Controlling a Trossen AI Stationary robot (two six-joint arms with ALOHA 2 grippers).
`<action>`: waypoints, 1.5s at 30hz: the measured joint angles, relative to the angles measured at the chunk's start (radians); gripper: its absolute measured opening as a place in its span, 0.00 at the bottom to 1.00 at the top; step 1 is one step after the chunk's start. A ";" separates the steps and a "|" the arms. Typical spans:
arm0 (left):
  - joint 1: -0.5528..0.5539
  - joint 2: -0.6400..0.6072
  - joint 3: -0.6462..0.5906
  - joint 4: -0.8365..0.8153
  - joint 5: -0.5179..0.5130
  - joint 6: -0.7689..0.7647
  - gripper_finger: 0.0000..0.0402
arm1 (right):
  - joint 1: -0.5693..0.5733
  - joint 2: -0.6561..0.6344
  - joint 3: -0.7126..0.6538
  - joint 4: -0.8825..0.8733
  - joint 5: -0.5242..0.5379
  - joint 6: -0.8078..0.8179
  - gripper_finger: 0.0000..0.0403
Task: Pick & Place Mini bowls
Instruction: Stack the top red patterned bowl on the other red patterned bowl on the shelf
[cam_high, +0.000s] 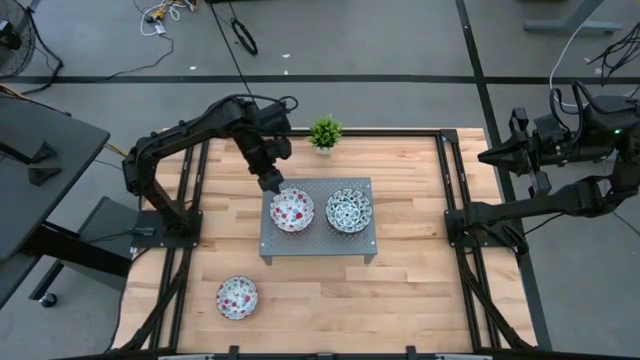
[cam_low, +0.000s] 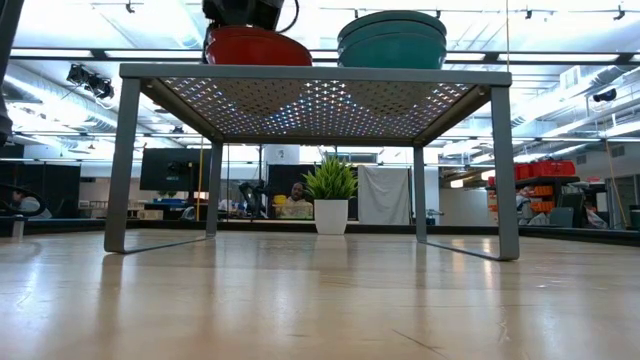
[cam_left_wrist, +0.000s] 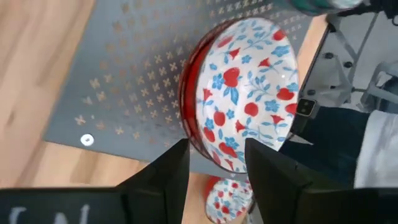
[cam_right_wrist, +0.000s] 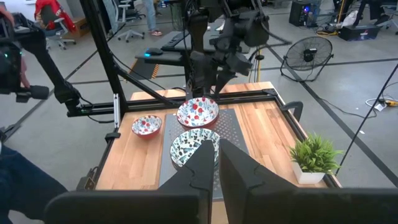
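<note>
A red-flowered mini bowl (cam_high: 292, 210) (cam_left_wrist: 249, 93) sits on the left half of a grey perforated stand (cam_high: 320, 245). A blue-green patterned mini bowl (cam_high: 348, 210) sits beside it on the right half. In the low view the blue-green one (cam_low: 392, 40) shows two stacked rims. Another red-flowered mini bowl (cam_high: 237, 297) rests on the wooden table near the front left. My left gripper (cam_high: 272, 183) (cam_left_wrist: 216, 144) hovers open just above the far-left rim of the red bowl on the stand, with a finger on either side of the rim. My right gripper (cam_high: 490, 155) (cam_right_wrist: 217, 149) waits shut, high off the table's right edge.
A small green potted plant (cam_high: 325, 132) stands at the table's far edge, just behind the stand. The stand's legs (cam_low: 120, 160) leave open space beneath it. Bare wood lies to the stand's right and in front of it.
</note>
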 joint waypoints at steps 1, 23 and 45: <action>0.000 -0.009 0.000 0.009 -0.007 0.023 0.40 | 0.000 0.000 0.000 0.000 0.000 0.000 0.07; 0.000 -0.040 0.000 0.300 -0.040 0.569 0.01 | 0.000 0.000 0.000 0.000 0.000 0.000 0.07; -0.002 -0.070 -0.170 0.417 0.144 0.646 0.01 | 0.000 0.000 0.000 0.000 0.000 0.000 0.07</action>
